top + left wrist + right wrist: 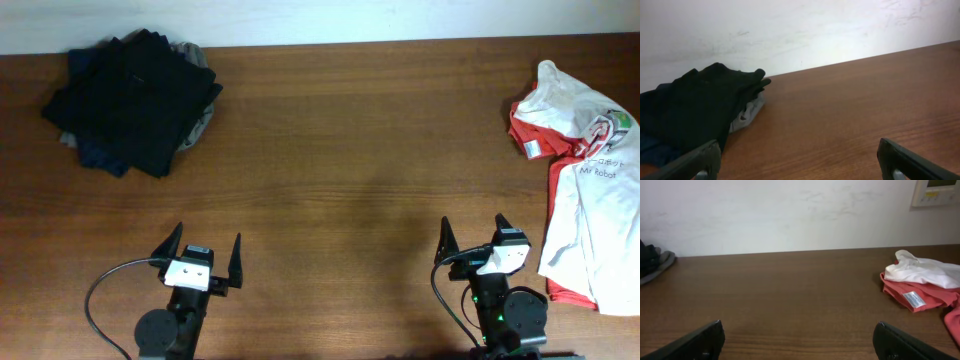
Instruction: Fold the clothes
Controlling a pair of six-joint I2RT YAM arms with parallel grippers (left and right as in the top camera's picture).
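Note:
A white and red shirt (pixel 588 180) lies unfolded at the table's right edge; its far end shows in the right wrist view (pixel 920 282). A stack of folded dark clothes (pixel 130 100) sits at the back left, also in the left wrist view (pixel 690 112). My left gripper (pixel 204 252) is open and empty near the front edge, left of centre; its fingertips frame bare wood (pixel 797 160). My right gripper (pixel 473 236) is open and empty near the front edge, just left of the shirt (pixel 797 340).
The brown wooden table (pixel 360 170) runs to a white wall at the back. A wall panel (pixel 935 192) shows at the upper right of the right wrist view. A grey garment (pixel 747 115) sticks out from under the dark stack.

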